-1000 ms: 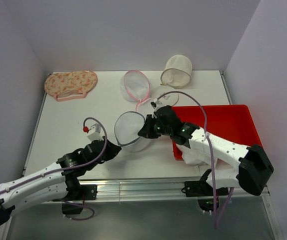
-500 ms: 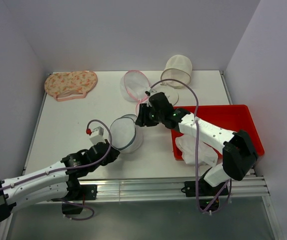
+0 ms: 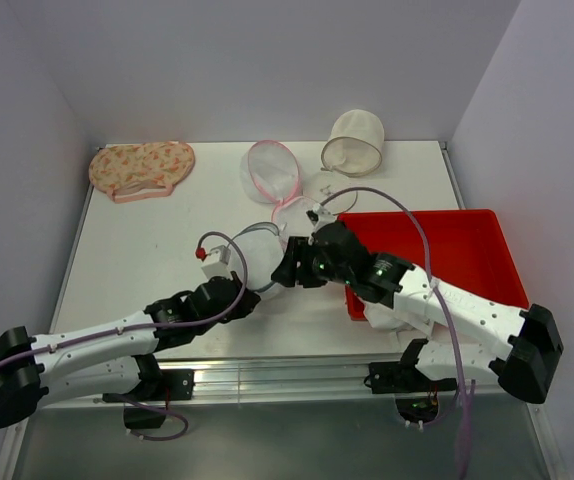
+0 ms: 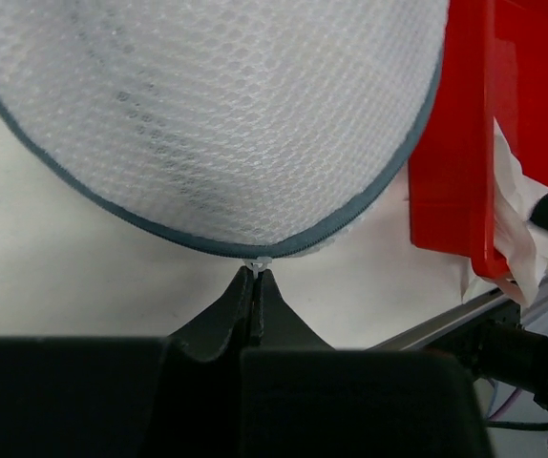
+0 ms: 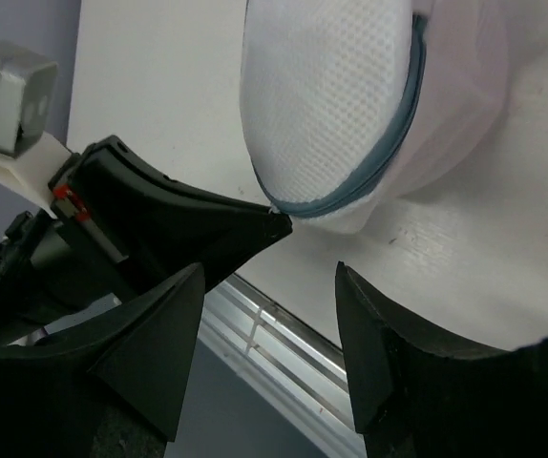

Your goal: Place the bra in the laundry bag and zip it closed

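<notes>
Left gripper (image 4: pixel 255 275): fingers are pressed together on a small white tab (image 4: pixel 256 261) at the near point of the laundry bag (image 4: pixel 236 124). It pinches the bag right at the blue-grey zipper rim (image 4: pixel 159 229).
Right gripper (image 5: pixel 269 277): fingers are spread with nothing between them. It sits high, just beside the bag on the side facing the red bin (image 3: pixel 447 245); whether it touches the mesh cannot be told.
Laundry bag: mid-worktop, a little toward the near edge, between the two grippers. The domes lie together, and the rim runs unbroken where the left wrist view shows it; the far arc is hidden.
Bra: not plainly seen. The mesh reads as solid white in the right wrist view, so it may be inside. A crumple of white fabric (image 4: pixel 515 219) hangs at the near-left corner of the bin, and I cannot tell whether that is it.
Just changed: a second ago the left gripper already held the bag by its rim while the right one was at it. Half a second ago the right one had lifted toward the far edge. Now the left has shifted a little, still closed on the tab, and the right has risen and opened alongside.
Meaning: this looks like the zipping stage, with one side anchoring the rim while the other goes for the pull. How far the zip is closed cannot be confirmed.
Risk: the light mesh will likely drag instead of resisting a tug.
</notes>
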You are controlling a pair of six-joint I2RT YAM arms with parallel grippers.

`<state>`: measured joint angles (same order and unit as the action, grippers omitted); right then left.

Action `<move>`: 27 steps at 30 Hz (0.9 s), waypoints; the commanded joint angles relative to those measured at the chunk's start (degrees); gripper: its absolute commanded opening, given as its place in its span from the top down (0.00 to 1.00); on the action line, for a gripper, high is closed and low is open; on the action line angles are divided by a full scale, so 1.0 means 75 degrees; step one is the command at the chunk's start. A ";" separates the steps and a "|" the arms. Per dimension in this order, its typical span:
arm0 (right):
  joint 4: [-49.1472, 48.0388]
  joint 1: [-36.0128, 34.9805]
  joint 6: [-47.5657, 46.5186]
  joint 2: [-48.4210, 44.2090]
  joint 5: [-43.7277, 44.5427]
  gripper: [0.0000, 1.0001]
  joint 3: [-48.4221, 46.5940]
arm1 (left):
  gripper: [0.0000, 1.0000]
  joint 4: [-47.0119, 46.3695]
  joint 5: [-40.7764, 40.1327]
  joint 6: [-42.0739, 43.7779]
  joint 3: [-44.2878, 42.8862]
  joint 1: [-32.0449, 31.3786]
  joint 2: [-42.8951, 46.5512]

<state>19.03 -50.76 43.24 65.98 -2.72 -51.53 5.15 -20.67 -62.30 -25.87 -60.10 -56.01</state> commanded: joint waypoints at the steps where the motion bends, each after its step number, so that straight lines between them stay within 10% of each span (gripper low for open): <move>1: -0.0648 -0.0297 0.1076 -0.0253 0.0304 0.36 0.0774 | 1.00 -0.0616 0.0282 0.0361 -0.0383 -0.0050 -0.0102; 19: -0.2794 -0.0579 0.3047 0.0882 0.1159 0.43 0.1667 | 1.00 -0.0980 0.0857 0.0561 -0.0301 -0.0085 -0.0009; 27: -0.2689 0.0052 0.2473 0.1200 0.0785 0.95 0.1433 | 1.00 -0.0207 0.0624 0.0456 -0.0091 -0.0120 0.0623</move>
<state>-0.45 -53.19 64.34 74.50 1.74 -39.44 1.96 -15.59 -59.24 -26.57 -60.51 -53.89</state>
